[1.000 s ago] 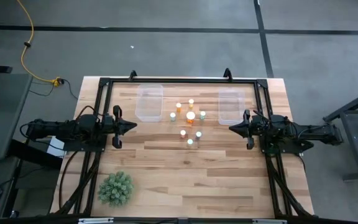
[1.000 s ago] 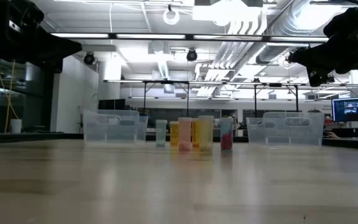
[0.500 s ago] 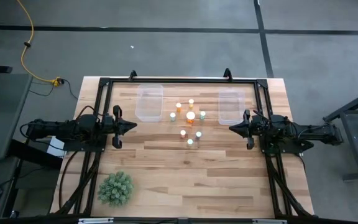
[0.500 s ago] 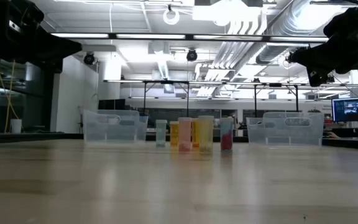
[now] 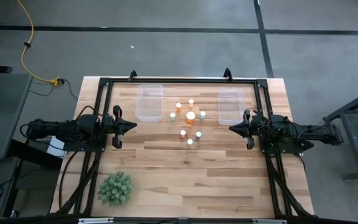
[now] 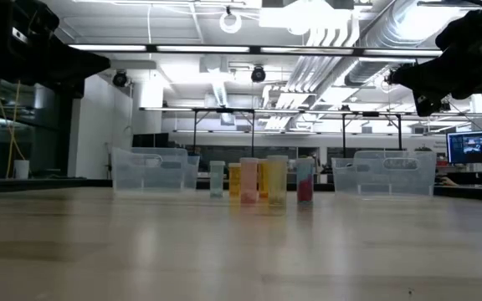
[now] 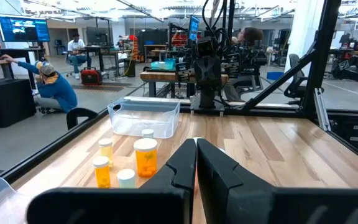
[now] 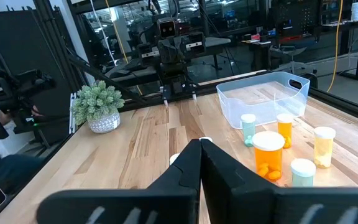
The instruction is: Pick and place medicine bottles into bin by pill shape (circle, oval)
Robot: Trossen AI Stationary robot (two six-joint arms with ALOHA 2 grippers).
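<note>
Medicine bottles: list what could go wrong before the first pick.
1. The medicine bottles stand close together; a finger could tip a neighbour.
2. Both clear bins look alike, unmarked, so shapes could get swapped.
3. The left gripper and right gripper, both shut, face each other across the cluster and might collide.

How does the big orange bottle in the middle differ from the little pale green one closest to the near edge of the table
Size: the big orange bottle is wider and taller than the pale green bottle. Colour: the orange one is amber with orange pills showing inside; the green one is pale and translucent. Place: the orange bottle stands mid-cluster between the two clear bins, while the green one sits at the cluster's near edge. Both stand upright with white caps, untouched by either gripper.
</note>
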